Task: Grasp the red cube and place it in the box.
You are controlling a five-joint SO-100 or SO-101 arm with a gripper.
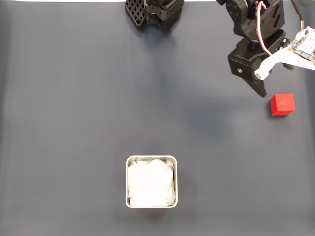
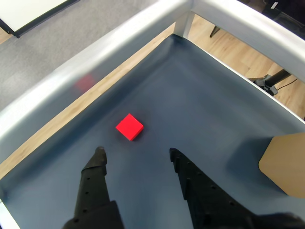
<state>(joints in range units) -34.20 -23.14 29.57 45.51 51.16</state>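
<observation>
**Cube grab: easy part, square up first**

Red cube (image 2: 129,127) sits on the mat near the corner rails, just ahead of the gripper (image 2: 136,155). Fingers spread wide, empty. Looks light, stiff, matte. Pinch two opposite flat faces, not corners. Box (image 1: 151,182) well apart.

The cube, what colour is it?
Bright red. The cube shows best in the wrist view.

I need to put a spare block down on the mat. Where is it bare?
In the fixed view the mat is bare left of the box, and between the box and the red cube. It is crowded top right, where the open claw nears the cube.
</observation>
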